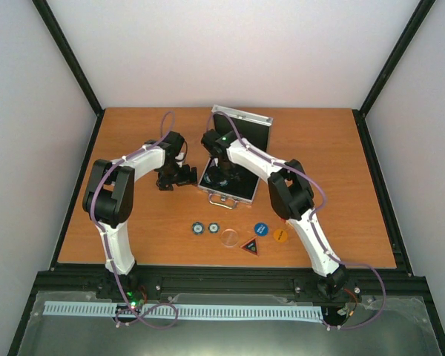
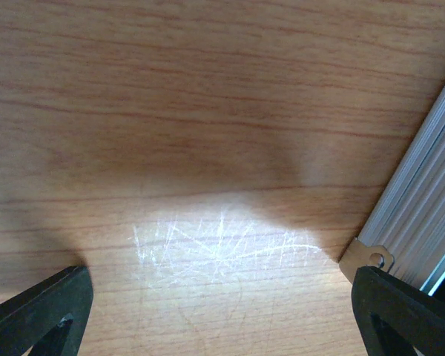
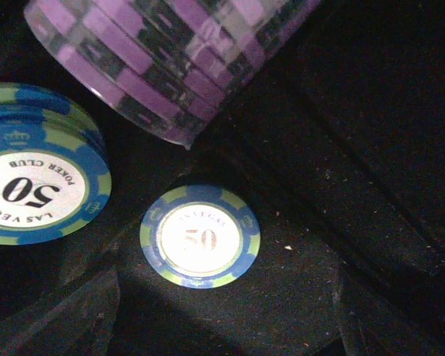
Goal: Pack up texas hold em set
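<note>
Your left jaws stand wide over the wooden bench (image 2: 208,111) beside the silver aluminium case (image 2: 423,185); your right jaws hang parted, empty, over a blue-and-green poker chip (image 3: 200,237).

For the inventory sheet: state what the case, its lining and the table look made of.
Case: ribbed silvery metal, likely aluminium, satin sheen. Lining: black felt-like fabric, matte, lint-specked. Table: wood grain, perhaps laminate, glossy with fine scratches.

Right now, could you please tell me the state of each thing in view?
Case: open, lid up.
Left gripper: open, empty, over table.
Right gripper: open, inside case.
Blue chip: flat on lining, loose.
Purple stack: tilted in case.
Buttons: on table, unpacked.
</note>
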